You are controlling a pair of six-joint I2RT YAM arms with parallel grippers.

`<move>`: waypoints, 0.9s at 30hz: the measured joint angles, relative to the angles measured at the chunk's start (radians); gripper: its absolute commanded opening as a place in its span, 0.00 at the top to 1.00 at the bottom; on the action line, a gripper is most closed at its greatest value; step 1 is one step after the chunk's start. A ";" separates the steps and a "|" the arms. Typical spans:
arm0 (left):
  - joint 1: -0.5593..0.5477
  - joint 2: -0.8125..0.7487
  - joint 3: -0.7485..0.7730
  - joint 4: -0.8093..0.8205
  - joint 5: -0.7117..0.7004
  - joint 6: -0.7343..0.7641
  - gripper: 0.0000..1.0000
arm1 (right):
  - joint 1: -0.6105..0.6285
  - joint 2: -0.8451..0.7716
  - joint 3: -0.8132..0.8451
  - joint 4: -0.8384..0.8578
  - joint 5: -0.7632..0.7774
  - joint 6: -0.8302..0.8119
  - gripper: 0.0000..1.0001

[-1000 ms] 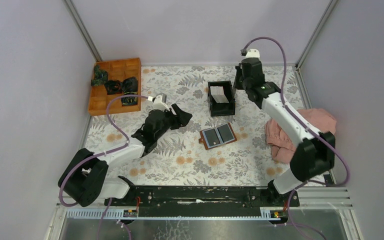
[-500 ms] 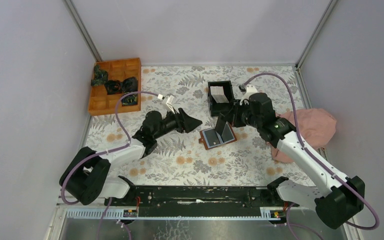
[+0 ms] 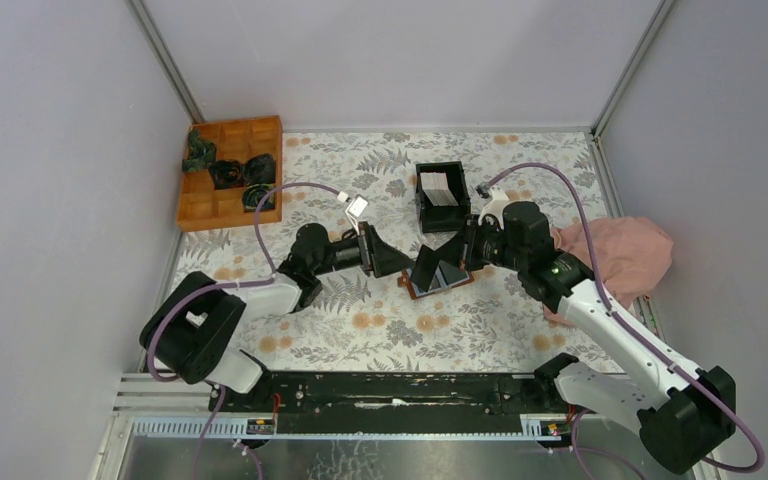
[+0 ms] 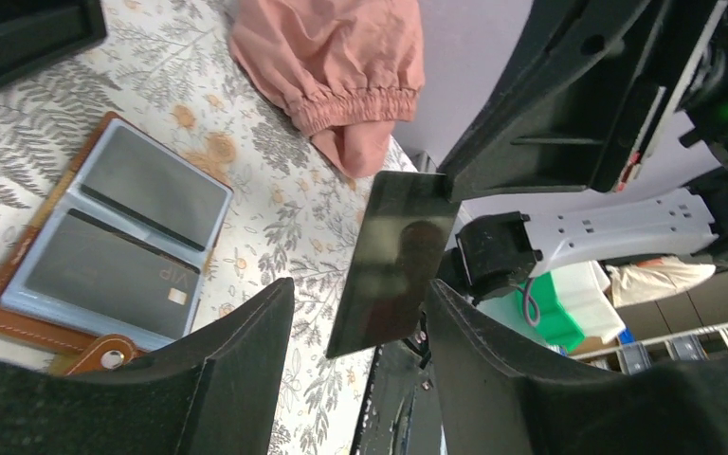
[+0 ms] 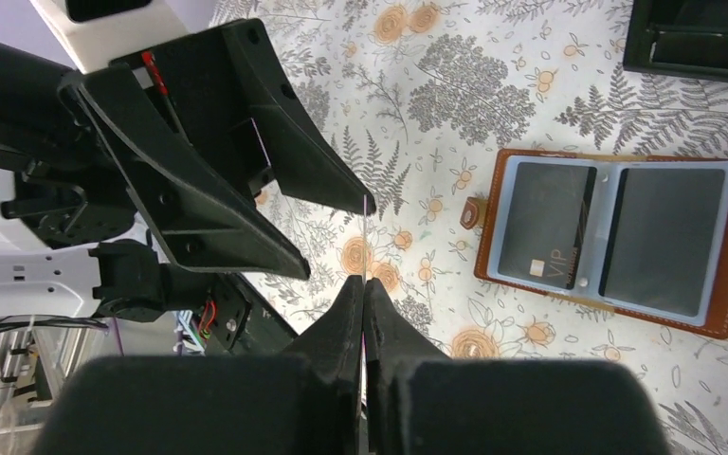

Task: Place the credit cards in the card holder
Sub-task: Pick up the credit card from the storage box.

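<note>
My right gripper [image 3: 460,250] is shut on one credit card [image 3: 430,266], dark and glossy here, held tilted above the table. In the left wrist view this card [image 4: 393,261] hangs with its lower end between my left gripper's [image 4: 360,322] two fingers, with a gap on each side; that gripper is open. The right wrist view shows the card edge-on [image 5: 367,237] in the shut right gripper [image 5: 364,282]. The card holder [image 5: 616,237] lies open on the table, brown rim, two grey pockets with dark cards in them. More pale credit cards [image 3: 440,188] stand in a black box.
The black box [image 3: 442,212] sits just behind the card holder. An orange compartment tray [image 3: 228,170] with dark items is at the back left. A pink cloth [image 3: 615,255] lies at the right edge. Grey walls close in the patterned table.
The right arm swung from the black box down and left with the card. The left gripper reached right until its fingers flank the card's end, and they have narrowed somewhat.
</note>
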 measured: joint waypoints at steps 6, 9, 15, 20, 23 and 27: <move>0.000 0.044 0.000 0.080 0.072 -0.044 0.43 | 0.000 0.014 -0.019 0.051 -0.042 0.031 1.00; 0.000 0.068 0.000 0.124 0.100 -0.065 0.45 | 0.000 0.026 -0.023 0.069 -0.055 0.044 1.00; 0.000 0.107 0.000 0.171 0.139 -0.094 0.59 | 0.000 0.051 -0.032 0.108 -0.085 0.068 1.00; 0.004 0.125 0.000 0.208 0.161 -0.115 0.82 | 0.000 0.063 -0.036 0.125 -0.104 0.079 1.00; 0.013 0.137 -0.007 0.256 0.172 -0.143 1.00 | 0.000 0.064 -0.037 0.127 -0.103 0.077 1.00; 0.025 0.165 -0.029 0.357 0.187 -0.201 1.00 | 0.000 0.070 -0.039 0.127 -0.103 0.077 0.73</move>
